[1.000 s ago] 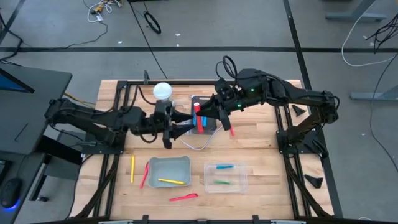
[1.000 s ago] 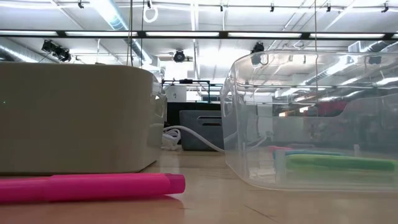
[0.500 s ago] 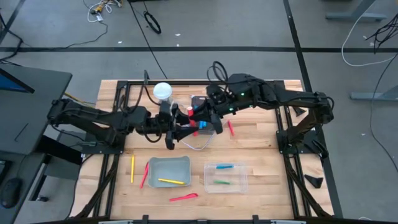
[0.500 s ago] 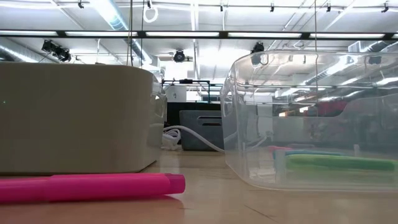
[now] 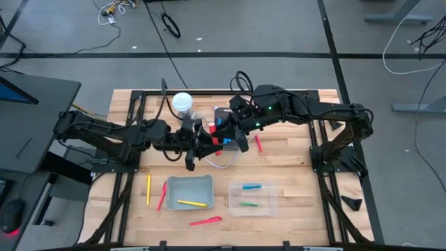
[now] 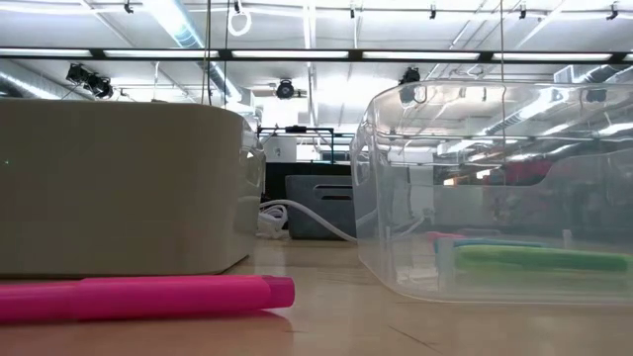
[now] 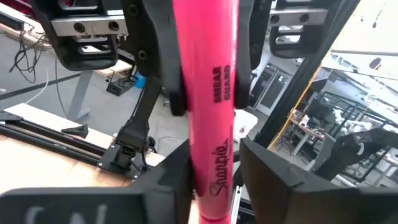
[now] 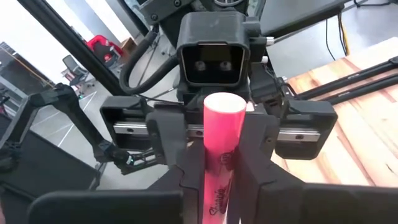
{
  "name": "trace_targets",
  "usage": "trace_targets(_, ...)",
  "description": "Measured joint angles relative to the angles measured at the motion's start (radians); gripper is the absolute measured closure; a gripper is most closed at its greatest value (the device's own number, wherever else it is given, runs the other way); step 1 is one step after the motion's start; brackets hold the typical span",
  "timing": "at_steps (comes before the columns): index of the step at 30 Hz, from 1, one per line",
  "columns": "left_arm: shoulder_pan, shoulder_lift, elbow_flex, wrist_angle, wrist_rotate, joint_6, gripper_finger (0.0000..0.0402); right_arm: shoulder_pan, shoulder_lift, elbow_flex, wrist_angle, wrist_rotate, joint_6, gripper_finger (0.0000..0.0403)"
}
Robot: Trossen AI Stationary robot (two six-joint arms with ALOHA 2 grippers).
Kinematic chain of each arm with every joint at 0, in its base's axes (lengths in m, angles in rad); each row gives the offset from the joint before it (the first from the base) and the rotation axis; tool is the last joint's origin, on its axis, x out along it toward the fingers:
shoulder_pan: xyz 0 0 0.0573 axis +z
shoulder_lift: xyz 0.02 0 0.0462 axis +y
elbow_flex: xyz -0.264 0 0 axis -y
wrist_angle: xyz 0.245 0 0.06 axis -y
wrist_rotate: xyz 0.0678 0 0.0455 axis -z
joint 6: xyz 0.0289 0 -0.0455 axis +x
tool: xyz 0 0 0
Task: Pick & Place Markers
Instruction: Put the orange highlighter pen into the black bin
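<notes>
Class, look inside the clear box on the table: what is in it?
The clear box holds a blue marker and a green marker. The low view hints at something pink behind them, too blurred through the wall to identify.

We see both grippers [image 5: 212, 137] meeting mid-table at the back, blocking the way w/ a white cup [image 5: 182, 102] and a dark box [image 5: 224, 115] just beside them. Up front a grey tray [image 5: 189, 191] and clear bin [image 5: 253, 197] sit side by side w/ a gap between. Loose markers [image 5: 148, 188] lie left of the tray; bare wood at far right.
</notes>
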Motion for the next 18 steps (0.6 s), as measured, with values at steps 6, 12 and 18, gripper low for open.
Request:
trace_targets(6,0.0,0.0,0.0,-0.008,0.0,-0.002,0.0333,0.007,0.0,0.0,0.003,0.0,0.004,0.035)
trace_targets(12,0.0,-0.006,0.0,-0.012,-0.001,0.105,0.0333,0.007,-0.005,0.0,0.006,-0.006,0.042,0.0306)
trace_targets(18,-0.001,-0.048,0.0,-0.015,0.0,0.307,0.0333,0.006,-0.064,-0.001,0.044,-0.076,0.13,0.0236)
